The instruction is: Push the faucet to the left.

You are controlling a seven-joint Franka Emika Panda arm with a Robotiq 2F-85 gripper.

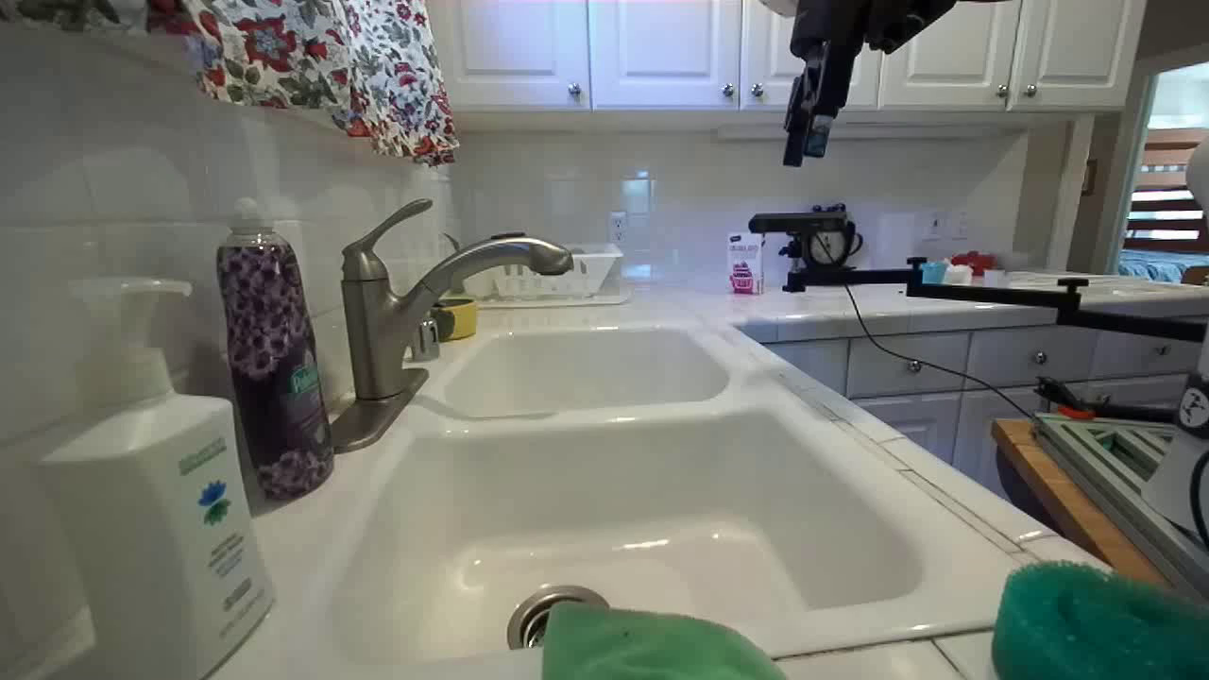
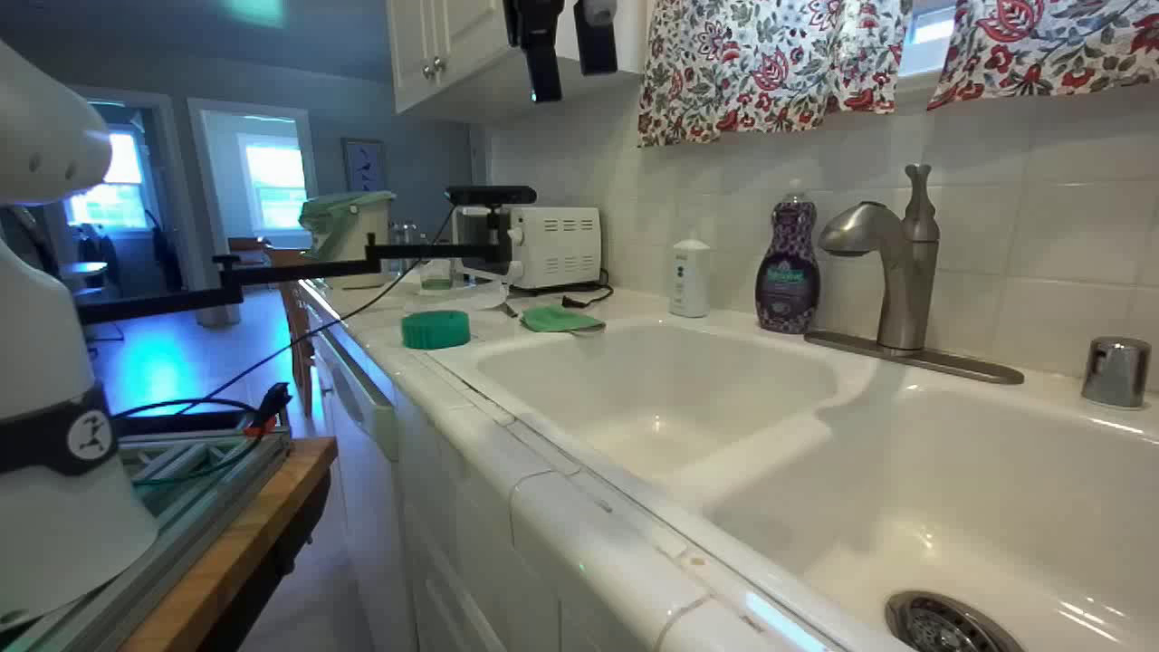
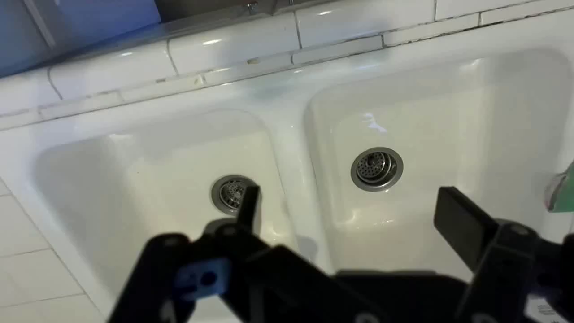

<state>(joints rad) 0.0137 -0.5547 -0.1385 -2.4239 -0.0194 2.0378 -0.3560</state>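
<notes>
"How's the Robotiq gripper (image 3: 350, 202)?"

"Spread wide, gripping nothing, high above the double-bowl sink (image 3: 278, 98), its divider (image 3: 291, 152) showing between the fingertips (image 3: 462, 226)."

"And the faucet (image 2: 908, 290)?"

"Upright at the sink's edge by the tiled wall (image 2: 1077, 235), purple dish-soap bottle (image 2: 788, 272) just beside it; free air between spout (image 1: 505, 255) and gripper."

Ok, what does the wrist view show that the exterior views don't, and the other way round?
Only the wrist view: both drains in one picture; each exterior view catches just one.
Only the exterior views: the faucet, purple bottle and curtain.
Shared: the sink and the tool, plainly open in the wrist view.
</notes>
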